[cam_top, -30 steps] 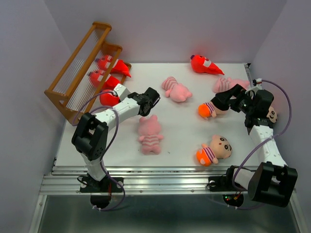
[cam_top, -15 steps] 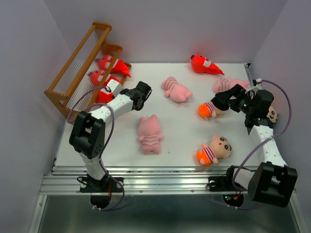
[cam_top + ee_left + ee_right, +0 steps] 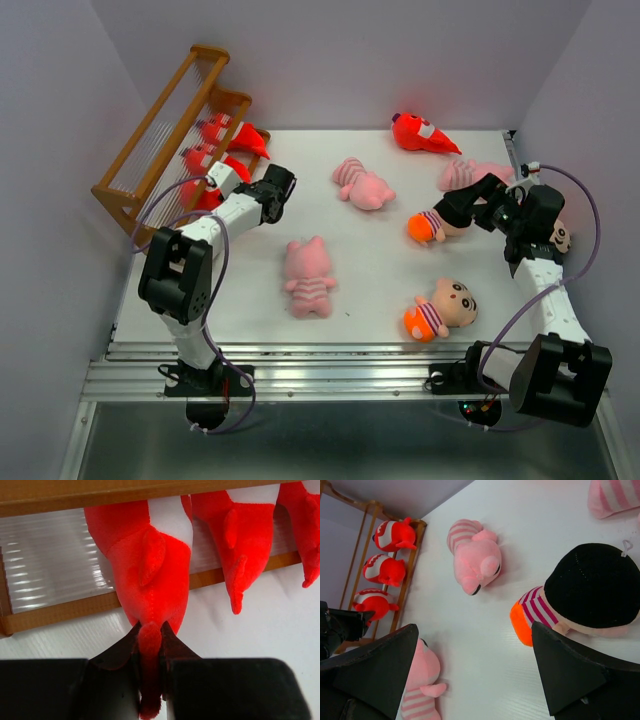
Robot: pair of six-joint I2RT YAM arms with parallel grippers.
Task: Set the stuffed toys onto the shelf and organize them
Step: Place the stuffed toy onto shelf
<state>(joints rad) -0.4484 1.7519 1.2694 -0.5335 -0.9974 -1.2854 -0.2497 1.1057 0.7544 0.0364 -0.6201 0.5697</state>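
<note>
The left hand [image 3: 150, 652] pinches the tail of a red monster [image 3: 150, 570], which lies straight ahead of it against the shelf [image 3: 55, 612]. The right hand [image 3: 475, 630] is spread wide, a boy doll [image 3: 590, 587] just ahead of it.

Left fingers [image 3: 120, 649] pinched close, right fingers [image 3: 570, 675] spread wide, apparently hovering

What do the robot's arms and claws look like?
The left arm and right arm are both made of white tube-like links joined by chunky black joints, on black bases. A thin purple cable loops along each one. The left claw and right claw have black fingers that taper to points.
</note>
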